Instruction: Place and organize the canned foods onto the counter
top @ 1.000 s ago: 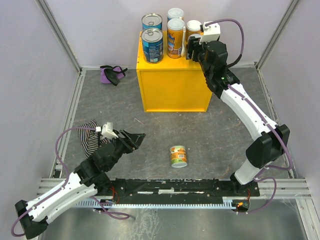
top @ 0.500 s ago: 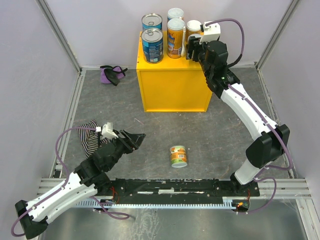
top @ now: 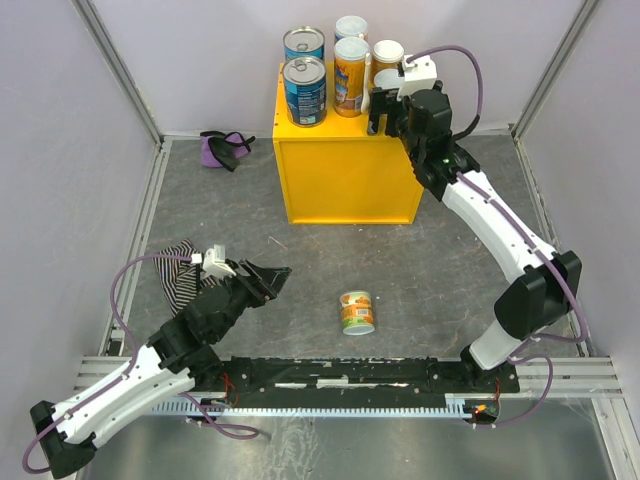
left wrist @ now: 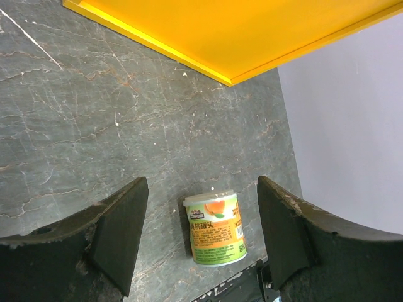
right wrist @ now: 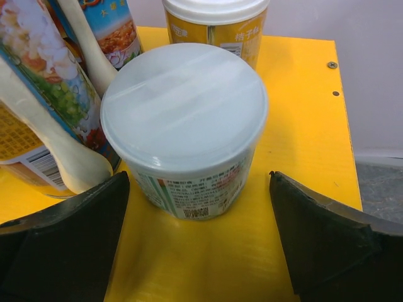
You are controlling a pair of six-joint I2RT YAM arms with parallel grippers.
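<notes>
Noted left tool (top: 272,274) open, empty, low over grey marbled bench (top: 200,200). Found one short pale-green can (top: 356,312) lying on its side just right of it, not yet lifted. Counted on big yellow cube-shaped box (top: 345,185), far centre: two blue-labelled cans (top: 305,92), two tall orange cans (top: 352,78), one short orange can (top: 387,52). Observed right tool (top: 384,104) open astride a white-lidded short can (right wrist: 184,126) standing there, fingers (right wrist: 56,251) clear of it. Judged six placed, one left.

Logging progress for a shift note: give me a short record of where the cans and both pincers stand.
on counter: six cans
off counter: stray can, on table
right pincer: open, flanking white-lidded can, apart from it
left pincer: open, aimed toward stray can, apart from it
not yet placed: stray can
</notes>
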